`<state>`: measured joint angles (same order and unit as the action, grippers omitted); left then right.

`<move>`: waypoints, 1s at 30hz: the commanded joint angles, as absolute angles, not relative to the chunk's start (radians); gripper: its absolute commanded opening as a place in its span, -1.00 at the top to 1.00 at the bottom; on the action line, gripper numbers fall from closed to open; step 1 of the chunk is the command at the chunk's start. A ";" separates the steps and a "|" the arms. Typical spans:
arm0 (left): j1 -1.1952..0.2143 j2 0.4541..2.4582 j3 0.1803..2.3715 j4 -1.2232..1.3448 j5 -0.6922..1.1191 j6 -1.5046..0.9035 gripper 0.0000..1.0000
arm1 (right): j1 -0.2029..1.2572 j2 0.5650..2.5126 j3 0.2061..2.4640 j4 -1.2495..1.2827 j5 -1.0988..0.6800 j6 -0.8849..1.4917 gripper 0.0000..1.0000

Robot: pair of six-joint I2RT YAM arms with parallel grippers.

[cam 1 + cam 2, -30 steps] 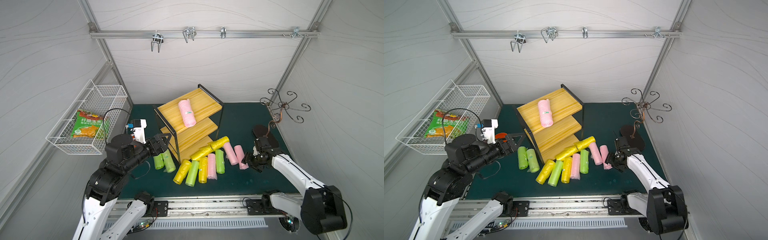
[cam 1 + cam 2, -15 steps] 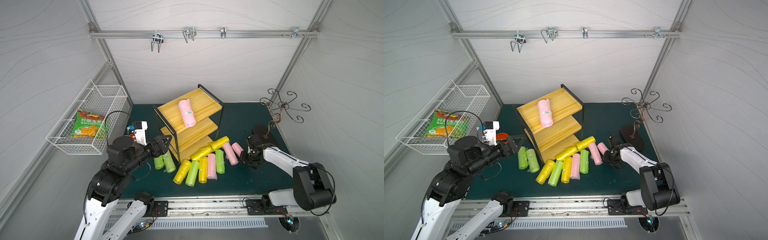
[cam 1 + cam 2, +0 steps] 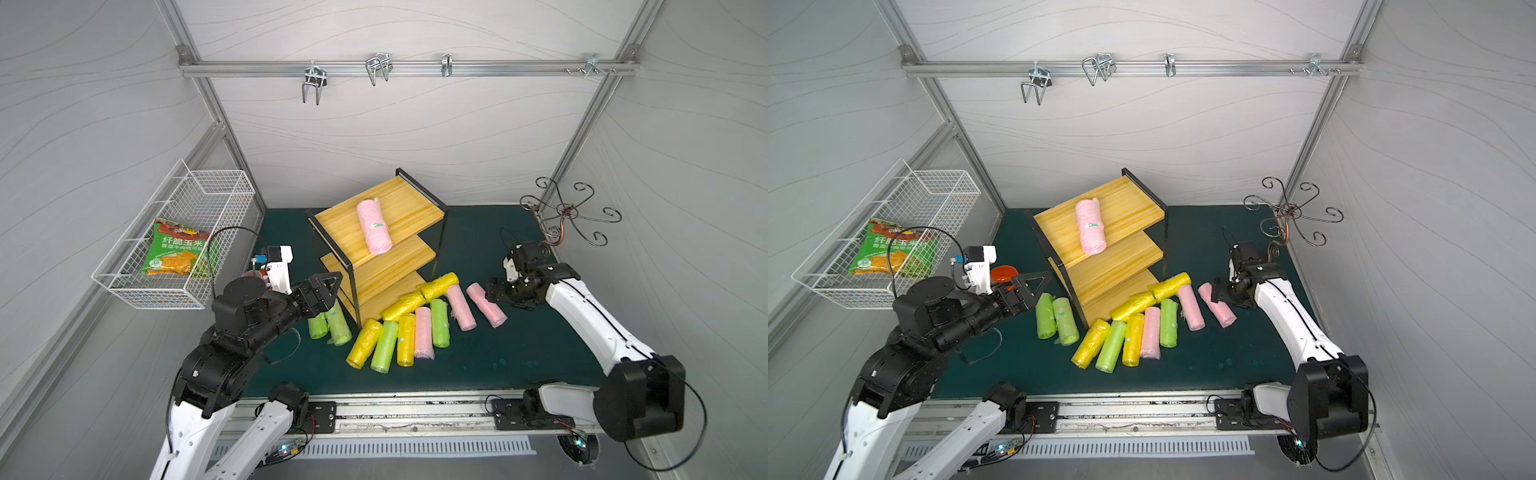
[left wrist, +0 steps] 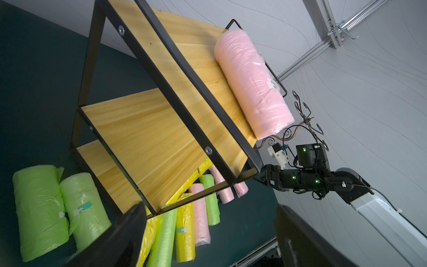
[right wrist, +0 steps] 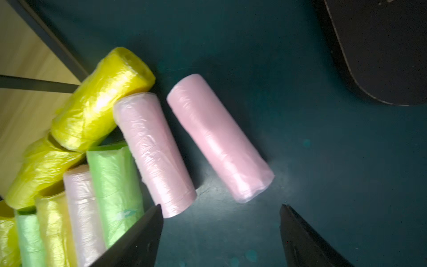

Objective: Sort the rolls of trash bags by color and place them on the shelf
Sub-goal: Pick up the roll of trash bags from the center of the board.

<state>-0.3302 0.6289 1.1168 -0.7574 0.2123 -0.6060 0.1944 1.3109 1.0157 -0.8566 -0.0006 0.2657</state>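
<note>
Starting at the front edge, the bench [image 3: 519,357] carried a dark green mat, dull and lightly marked, with free room on the right arm's side. A loose row of yellow, lime green and pink rolls [image 3: 405,338] lay on it side by side, touching. Two more lime green rolls [image 3: 338,326] lay together below the left gripper [image 3: 328,286], which hung at the shelf's black frame, jaws spread and empty. The outer pink roll [image 5: 219,136] lay clear of the second pink roll [image 5: 154,152], with mat showing between them. The right gripper [image 5: 221,208] hovered just beside the outer one, jaws released and holding nothing.

Assessment: sorting stood at an early stage, and the step in hand appeared to be a pickup of the outer pink roll. The next move would call for lowering the jaws across its width, closing on the soft film without crushing it, then lifting it over the frame.

Two yellow rolls [image 3: 436,286] lay against the lowest board. The shelf [image 3: 415,210] stood cornerwise, its top board holding one pink roll [image 3: 374,226] and its middle board bare. Beyond stood a scrolled hook stand [image 3: 567,212]. A white wire basket [image 3: 216,191] on the left wall held a snack packet [image 3: 178,249], and a hook rail [image 3: 415,68] crossed the grey back wall.
</note>
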 commanded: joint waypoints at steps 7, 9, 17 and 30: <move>-0.331 0.582 1.102 -0.672 0.168 -0.612 -0.88 | 0.189 1.513 1.008 -0.840 -0.085 0.153 -0.71; -0.331 0.572 1.089 -0.671 0.157 -0.609 -0.90 | 0.190 1.519 0.997 -0.831 -0.079 0.158 -0.73; -0.331 0.554 1.044 -0.660 0.159 -0.614 -0.92 | 0.179 1.626 1.014 -0.850 -0.056 0.172 -0.70; -0.331 0.547 1.022 -0.656 0.169 -0.629 -0.93 | 0.181 1.675 1.012 -0.827 0.073 0.255 -0.60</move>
<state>-0.3302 0.5568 1.0237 -0.7277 0.1680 -0.6178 0.1837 1.6749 1.0058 -0.8337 0.0261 0.2192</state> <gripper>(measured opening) 0.965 0.803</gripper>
